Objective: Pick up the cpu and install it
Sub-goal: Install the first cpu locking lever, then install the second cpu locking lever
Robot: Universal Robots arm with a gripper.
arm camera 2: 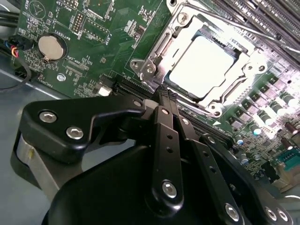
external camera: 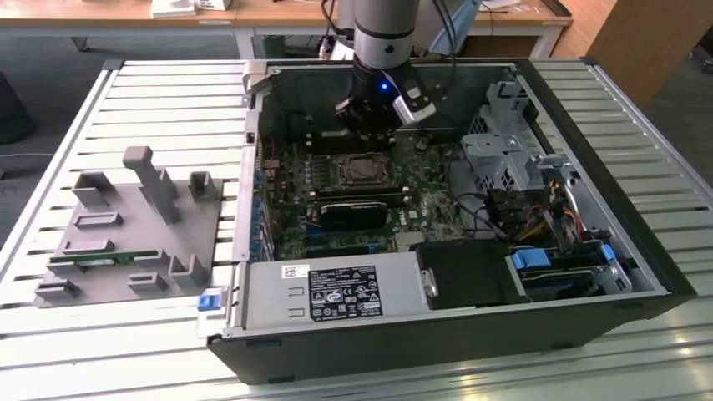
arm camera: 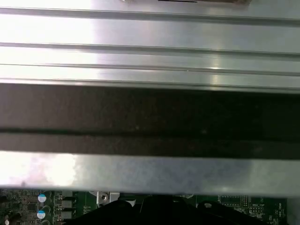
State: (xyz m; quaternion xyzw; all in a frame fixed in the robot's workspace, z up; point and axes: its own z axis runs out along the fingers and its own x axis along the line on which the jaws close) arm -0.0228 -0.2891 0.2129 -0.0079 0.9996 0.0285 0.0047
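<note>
green motherboard (arm camera 2: 93, 28), cpu (arm camera 2: 201, 65) seated, fingers (arm camera 2: 165, 105) together, empty

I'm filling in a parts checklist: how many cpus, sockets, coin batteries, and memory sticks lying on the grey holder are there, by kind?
cpu: 1
socket: 1
coin battery: 1
memory stick on the grey holder: 1
Total: 4

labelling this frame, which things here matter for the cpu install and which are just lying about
For the job: shiny silver square cpu lying in the metal-framed socket; black gripper beside it.

Lying about: green memory stick on the grey plastic fixture; round coin battery.
</note>
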